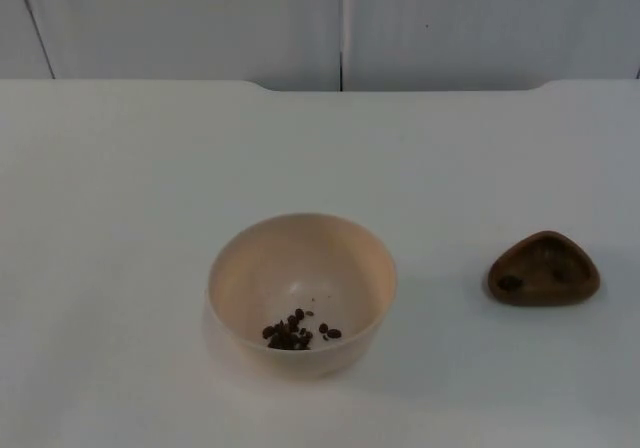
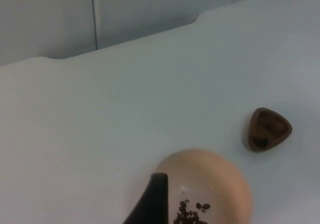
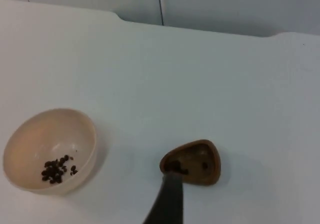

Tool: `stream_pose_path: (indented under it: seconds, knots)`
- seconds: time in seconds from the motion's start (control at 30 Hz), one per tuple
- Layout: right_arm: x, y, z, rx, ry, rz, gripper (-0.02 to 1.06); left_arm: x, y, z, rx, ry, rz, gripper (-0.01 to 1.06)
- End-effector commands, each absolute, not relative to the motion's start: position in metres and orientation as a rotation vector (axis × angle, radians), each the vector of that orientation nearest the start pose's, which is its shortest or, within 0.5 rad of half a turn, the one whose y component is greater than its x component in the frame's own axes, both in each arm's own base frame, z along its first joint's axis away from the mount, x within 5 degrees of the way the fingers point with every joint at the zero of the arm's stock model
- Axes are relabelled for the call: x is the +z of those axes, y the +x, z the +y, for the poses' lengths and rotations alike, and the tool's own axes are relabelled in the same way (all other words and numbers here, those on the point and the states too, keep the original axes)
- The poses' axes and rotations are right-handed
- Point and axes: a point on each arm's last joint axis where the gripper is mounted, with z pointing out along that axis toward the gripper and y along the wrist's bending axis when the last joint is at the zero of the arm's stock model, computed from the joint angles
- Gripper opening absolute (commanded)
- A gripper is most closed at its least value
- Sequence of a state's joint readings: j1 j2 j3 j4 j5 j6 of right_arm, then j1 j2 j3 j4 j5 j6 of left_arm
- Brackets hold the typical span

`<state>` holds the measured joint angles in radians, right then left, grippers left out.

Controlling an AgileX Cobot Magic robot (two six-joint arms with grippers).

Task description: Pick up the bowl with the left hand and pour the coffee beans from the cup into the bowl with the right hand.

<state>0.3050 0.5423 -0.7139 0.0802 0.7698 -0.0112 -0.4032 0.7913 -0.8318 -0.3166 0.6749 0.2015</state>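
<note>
Overhead, the white desk (image 1: pixel 130 168) ran back to the grey partition wall (image 1: pixel 180 18) along the upper edge of the frame. Lower centre, slightly left of the middle, stood the pale cream bowl (image 1: pixel 300 293), upright on the desk, with a small heap of dark coffee beans (image 1: pixel 293 333) lying at its bottom toward the near side. To the right of it, well apart and at about the same height in the frame, the small brown cup (image 1: pixel 544 269) of rounded triangular shape rested on the desk with its hollow facing up; a dark speck or two sat inside it, too small to tell what.

From the left wrist view, a black fingertip of the left hand (image 2: pixel 152 201) stood over the left rim of the bowl (image 2: pixel 225 179), apart from the beans (image 2: pixel 190 214), and the cup (image 2: pixel 267 129) lay beyond. Whether that hand was spread or pressed together could not be told.

From the right wrist view, the bowl (image 3: pixel 50 149) with its beans (image 3: pixel 57 169) lay apart from the cup (image 3: pixel 192 162), and a black fingertip of the right hand (image 3: pixel 170 199) stood just at the cup's near edge. Its spread could not be told either.
</note>
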Motion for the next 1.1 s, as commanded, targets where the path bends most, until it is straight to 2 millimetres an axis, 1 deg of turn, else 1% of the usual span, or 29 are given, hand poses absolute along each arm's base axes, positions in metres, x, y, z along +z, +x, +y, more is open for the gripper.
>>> stream_pose_path:
  seconds: [0.0,0.17,0.2,0.23,0.33,0.37,0.5,0.53,0.67,0.7,0.77,0.87,0.93,1.07]
  knots:
    - [0.344,0.08,0.031,0.274,-0.308,2.054,0.73,0.361,0.122,-0.072,-0.483,0.489,2.024,0.87]
    - [0.348,0.054,0.023,0.284,-0.302,1.967,0.73,0.354,0.086,-0.057,-0.492,0.488,1.948,0.87]
    - [0.348,0.054,0.023,0.284,-0.302,1.967,0.73,0.354,0.086,-0.057,-0.492,0.488,1.948,0.87]
    - [0.347,0.049,0.021,0.284,-0.302,1.962,0.73,0.352,0.077,-0.053,-0.495,0.492,1.931,0.87]
    - [0.347,0.03,0.015,0.26,-0.341,1.921,0.73,0.351,0.057,-0.044,-0.485,0.492,1.865,0.87]
    - [0.347,0.03,0.015,0.26,-0.341,1.921,0.73,0.351,0.057,-0.044,-0.485,0.492,1.865,0.87]
    - [0.345,0.009,0.009,0.242,-0.37,1.868,0.73,0.349,0.035,-0.033,-0.429,0.53,1.839,0.87]
    - [0.345,0.009,0.009,0.242,-0.37,1.868,0.73,0.349,0.035,-0.033,-0.429,0.53,1.839,0.87]
    - [0.342,-0.008,0.004,0.236,-0.379,1.828,0.73,0.341,0.016,-0.025,-0.411,0.562,1.879,0.87]
    - [0.342,-0.008,0.004,0.236,-0.379,1.828,0.73,0.341,0.016,-0.025,-0.411,0.562,1.879,0.87]
    - [0.34,-0.019,0.001,0.238,-0.374,1.792,0.73,0.338,0.006,-0.02,-0.4,0.578,1.887,0.87]
    - [0.337,-0.03,-0.003,0.237,-0.374,1.762,0.73,0.333,0.0,-0.017,-0.392,0.581,1.878,0.87]
    - [0.335,-0.032,-0.003,0.228,-0.383,1.758,0.73,0.33,-0.002,-0.016,-0.389,0.576,1.877,0.87]
    - [0.322,-0.026,0.0,0.239,-0.398,1.815,0.73,0.313,-0.003,-0.013,-0.379,0.523,1.905,0.87]
